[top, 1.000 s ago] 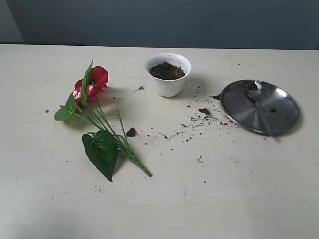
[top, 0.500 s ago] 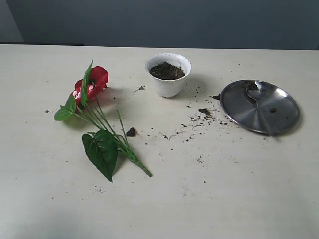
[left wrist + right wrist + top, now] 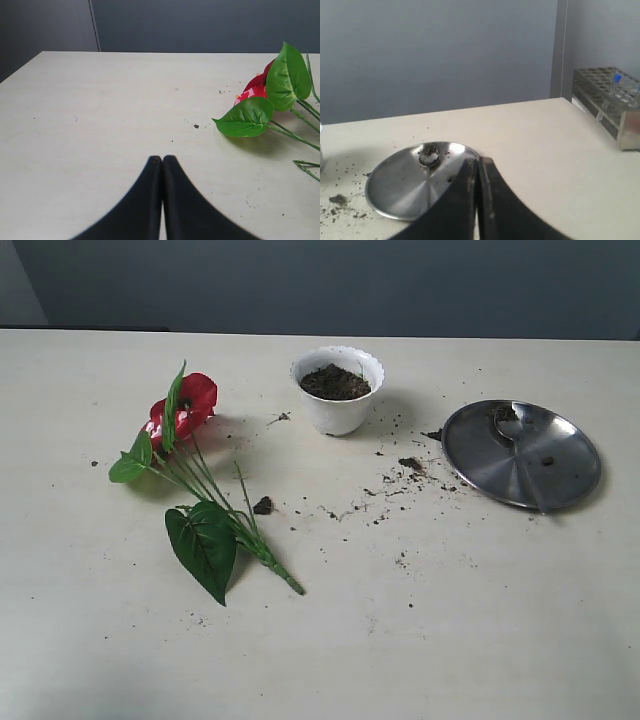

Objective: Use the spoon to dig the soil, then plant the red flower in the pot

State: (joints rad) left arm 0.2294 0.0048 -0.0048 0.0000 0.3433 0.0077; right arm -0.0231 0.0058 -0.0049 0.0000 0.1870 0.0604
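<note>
1. Both tools are pressed tight shut with nothing in them. The left tool (image 3: pixel 162 159) hangs well above the bare counter (image 3: pixel 450 620), short of the red flower (image 3: pixel 190 405). The right tool (image 3: pixel 478 161) hangs high and well short of the steel plate (image 3: pixel 565 455). Spread the right one before you reach in, or its closed tips will likely shove the plate.
2. The spoon (image 3: pixel 520 455) lies in the plate with its bowl on the side nearest the pot (image 3: pixel 337 412). Its thin handle lies flat on the shiny metal, so there is little to pinch. Your tips may slide off it, or press the rim and rock the plate.
3. The soil (image 3: pixel 335 382) fills the pot almost to the scalloped rim, and the pot looks light. A hard sideways dig could tip it or skid it and throw out more earth. Loose crumbs (image 3: pixel 410 465) already lie between the pot and the plate.
4. The flower lies flat on the counter, left of the pot and well apart from it. If you grip a leaf or a bloom, the stems will probably droop and miss the hole, so take the bundled stems low down.
5. If the hole is shallow, the top-heavy flower may lean and fall out.
</note>
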